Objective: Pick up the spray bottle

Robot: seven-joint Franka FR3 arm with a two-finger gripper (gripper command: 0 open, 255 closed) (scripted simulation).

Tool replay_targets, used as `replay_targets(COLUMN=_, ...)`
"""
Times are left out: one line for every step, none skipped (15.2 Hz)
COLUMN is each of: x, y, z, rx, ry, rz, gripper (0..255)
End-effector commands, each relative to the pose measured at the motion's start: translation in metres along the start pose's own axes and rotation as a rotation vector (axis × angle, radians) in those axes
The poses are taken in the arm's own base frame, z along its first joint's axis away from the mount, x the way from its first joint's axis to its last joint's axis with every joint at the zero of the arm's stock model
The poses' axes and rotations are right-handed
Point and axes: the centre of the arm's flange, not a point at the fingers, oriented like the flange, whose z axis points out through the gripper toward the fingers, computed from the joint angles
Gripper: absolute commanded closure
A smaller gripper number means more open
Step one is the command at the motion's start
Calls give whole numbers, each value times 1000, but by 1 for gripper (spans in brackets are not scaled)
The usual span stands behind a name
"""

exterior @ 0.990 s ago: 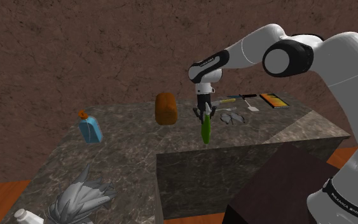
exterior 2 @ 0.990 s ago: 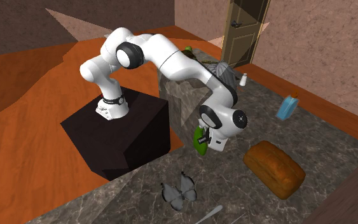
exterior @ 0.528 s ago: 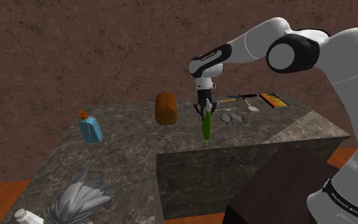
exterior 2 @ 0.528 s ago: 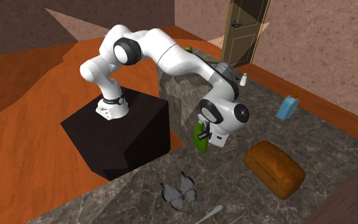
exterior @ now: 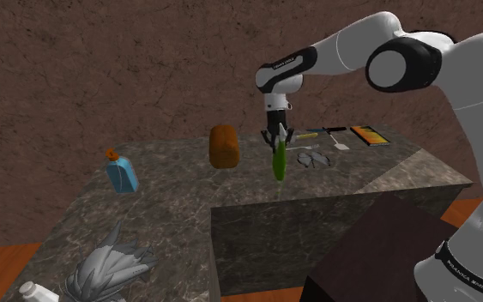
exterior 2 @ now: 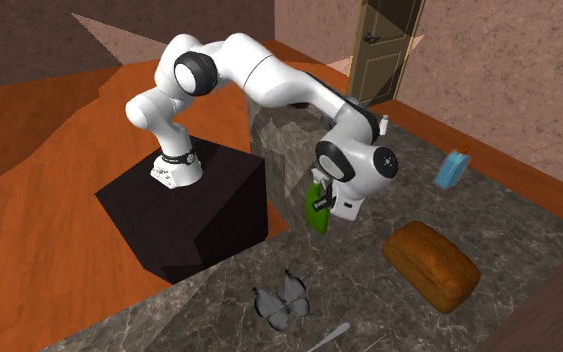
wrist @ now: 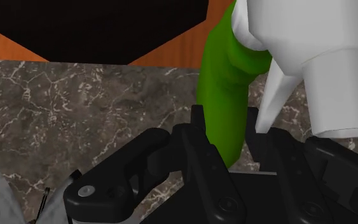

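Spray bottle (exterior: 277,163): slim green body, smooth, with a white angular trigger head (wrist: 298,51). It hangs upright just right of the shoulder view's centre, over the desk (exterior: 171,206).

Desk: dark stone, pale veining, matte.

Tool (exterior: 278,137): all black, pointing straight down, fingers pinching the spray bottle's upper part. In the wrist view the green neck (wrist: 225,95) sits squeezed between the two fingertips, the white head beyond them.

Second exterior view: spray bottle (exterior 2: 318,212) directly under the tool (exterior 2: 321,200), centre of frame, beside the desk's raised stone block.

Other items: brown loaf (exterior: 223,147), rounded and rough-crusted, left of the spray bottle; blue bottle (exterior: 123,174) with an orange cap, well apart at middle left; grey butterfly-shaped object (exterior: 312,160) just right of the spray bottle. Black box stand (exterior 2: 189,215) on an orange wood floor.

Change from a second ago: tool and spray bottle sit higher in both exterior views, and the forearm is raised. Loaf and blue bottle are unmoved.
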Motion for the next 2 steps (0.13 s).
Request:
replay_targets(x=-3, y=0, z=-5, rx=0, ry=0, rz=0, gripper=255)
replay_targets(x=-3, y=0, z=-5, rx=0, ry=0, rz=0, gripper=255)
